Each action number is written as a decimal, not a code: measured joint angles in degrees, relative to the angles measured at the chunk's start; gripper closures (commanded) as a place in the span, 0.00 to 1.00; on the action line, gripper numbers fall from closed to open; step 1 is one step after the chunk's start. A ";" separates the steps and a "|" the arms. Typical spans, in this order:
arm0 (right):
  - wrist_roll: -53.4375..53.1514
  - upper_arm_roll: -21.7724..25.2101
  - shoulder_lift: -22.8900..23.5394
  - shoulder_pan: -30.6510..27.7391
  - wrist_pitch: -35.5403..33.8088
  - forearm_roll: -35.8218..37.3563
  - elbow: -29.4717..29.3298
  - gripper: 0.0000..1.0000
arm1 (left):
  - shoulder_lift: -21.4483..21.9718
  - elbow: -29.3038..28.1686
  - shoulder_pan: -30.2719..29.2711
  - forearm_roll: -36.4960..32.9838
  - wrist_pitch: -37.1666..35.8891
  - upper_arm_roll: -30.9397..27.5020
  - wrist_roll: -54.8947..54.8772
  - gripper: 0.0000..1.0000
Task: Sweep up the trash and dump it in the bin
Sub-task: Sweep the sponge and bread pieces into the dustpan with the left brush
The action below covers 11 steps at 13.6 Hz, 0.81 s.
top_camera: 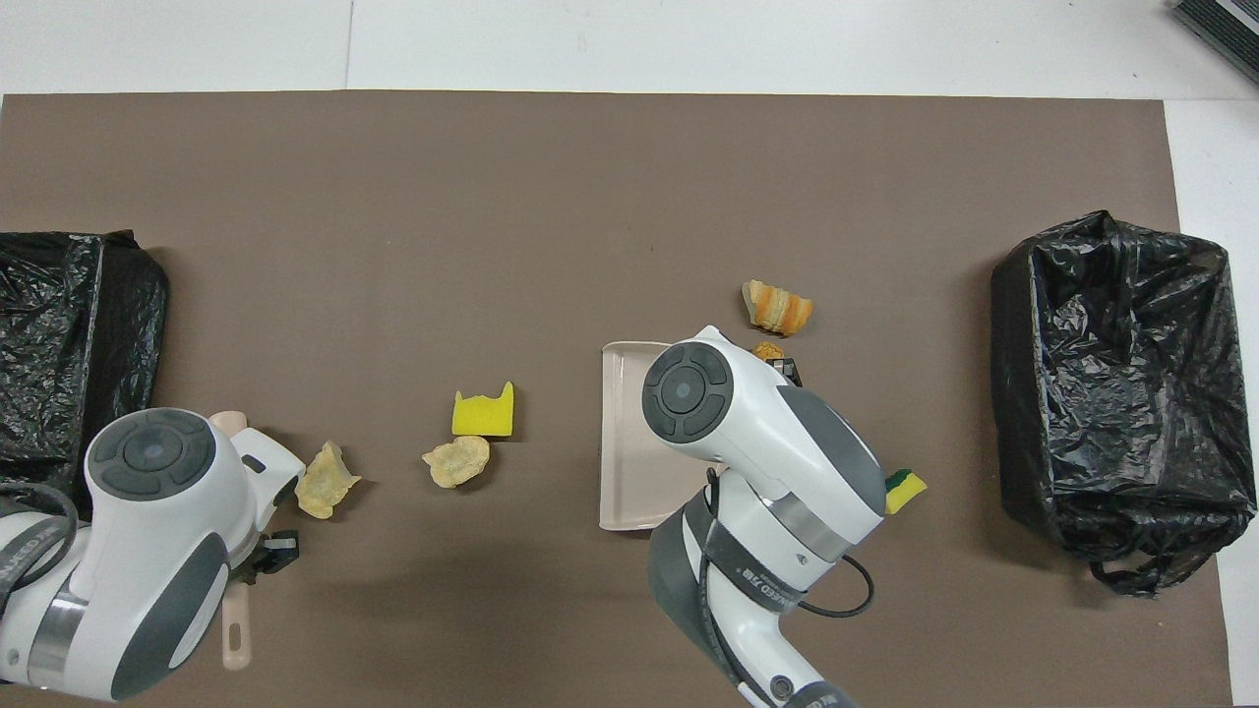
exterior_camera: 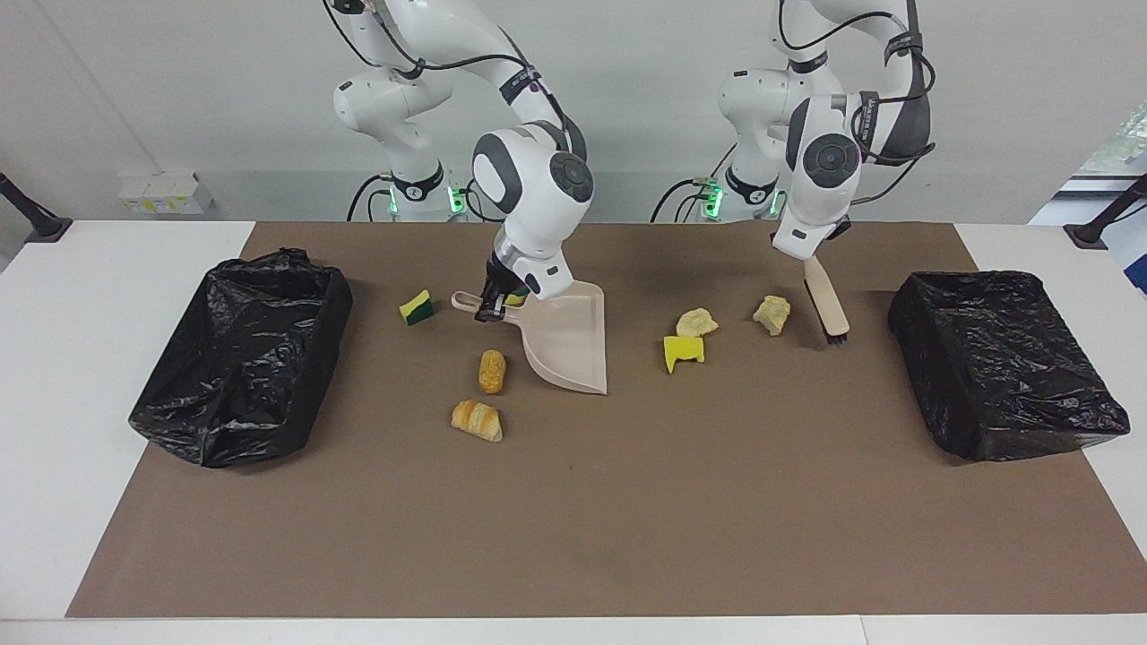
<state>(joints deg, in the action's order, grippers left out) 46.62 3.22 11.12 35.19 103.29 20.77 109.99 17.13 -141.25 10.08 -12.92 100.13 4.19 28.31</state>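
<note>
My right gripper [exterior_camera: 490, 309] is shut on the handle of the beige dustpan [exterior_camera: 569, 345], whose lip rests on the brown mat; in the overhead view the pan [top_camera: 625, 433] is partly under that arm. My left gripper [exterior_camera: 814, 255] is shut on the brush [exterior_camera: 829, 309], whose bristles touch the mat beside a cream lump [exterior_camera: 771, 313]. The trash lies loose: a green-yellow sponge [exterior_camera: 417, 307], another half hidden by the right gripper [exterior_camera: 516, 298], a golden-brown piece [exterior_camera: 492, 371], a croissant-like piece [exterior_camera: 478, 420], a yellow sponge [exterior_camera: 683, 351] and a second cream lump [exterior_camera: 696, 322].
A black-bag-lined bin [exterior_camera: 224, 421] stands at the right arm's end of the table, another bin [exterior_camera: 1013, 421] at the left arm's end. The brown mat [exterior_camera: 573, 520] covers the middle of the white table.
</note>
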 measured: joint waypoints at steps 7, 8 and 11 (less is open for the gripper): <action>0.00 -0.10 -0.08 -0.02 0.47 0.00 0.36 1.00 | 0.06 -2.94 0.75 8.31 7.35 0.50 3.06 1.00; -0.04 -0.11 -0.18 0.02 0.92 0.00 0.64 1.00 | -0.79 -2.97 1.37 9.14 8.93 0.53 3.06 1.00; -2.27 -0.13 -0.70 0.91 2.73 0.00 1.71 1.00 | -3.85 -2.89 4.87 11.98 15.94 0.65 3.09 1.00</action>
<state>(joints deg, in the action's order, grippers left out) 44.35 3.09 10.42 36.09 106.03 20.77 111.70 13.28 -144.15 14.95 -0.95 116.07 4.84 31.39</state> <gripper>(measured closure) 0.683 0.740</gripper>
